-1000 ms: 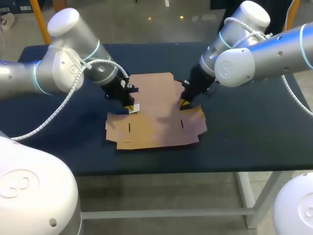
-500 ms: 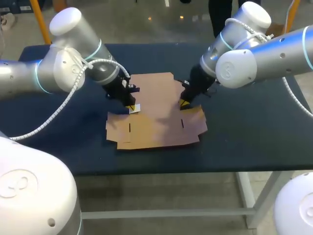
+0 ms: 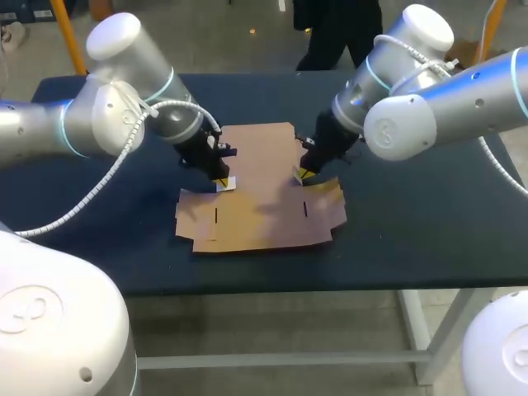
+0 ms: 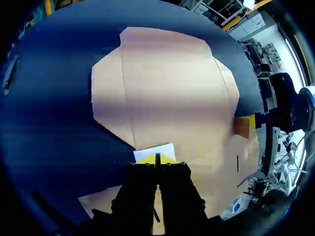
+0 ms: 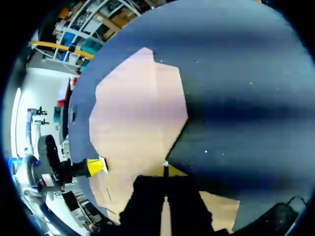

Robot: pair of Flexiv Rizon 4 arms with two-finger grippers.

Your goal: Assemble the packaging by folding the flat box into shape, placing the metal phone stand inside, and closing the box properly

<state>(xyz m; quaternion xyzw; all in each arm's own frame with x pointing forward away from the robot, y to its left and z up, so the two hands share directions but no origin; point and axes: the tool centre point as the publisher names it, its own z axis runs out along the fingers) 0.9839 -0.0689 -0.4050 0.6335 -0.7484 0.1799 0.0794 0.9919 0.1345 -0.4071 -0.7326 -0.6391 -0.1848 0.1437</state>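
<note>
A flat brown cardboard box blank (image 3: 260, 194) lies unfolded on the dark table. My left gripper (image 3: 221, 181) is shut, its yellow tips set down at the notch on the blank's left edge, next to a small white label (image 4: 155, 151). My right gripper (image 3: 302, 174) is also shut and rests its tips at the notch on the right edge, where the side flap (image 3: 326, 194) is slightly raised. The left wrist view shows its own gripper (image 4: 157, 158) on the blank (image 4: 162, 98), with the other arm's yellow tip (image 4: 251, 120) across from it. The right wrist view shows its gripper (image 5: 166, 169) at the blank's (image 5: 138, 113) edge. No phone stand is in view.
The dark blue table top (image 3: 412, 223) extends bare to the right and left of the blank. Its front edge (image 3: 330, 285) runs just below the blank's near side.
My right gripper has shifted slightly to the left, and the cardboard blank has slid a little leftward with it. My left gripper has stayed nearly in place.
</note>
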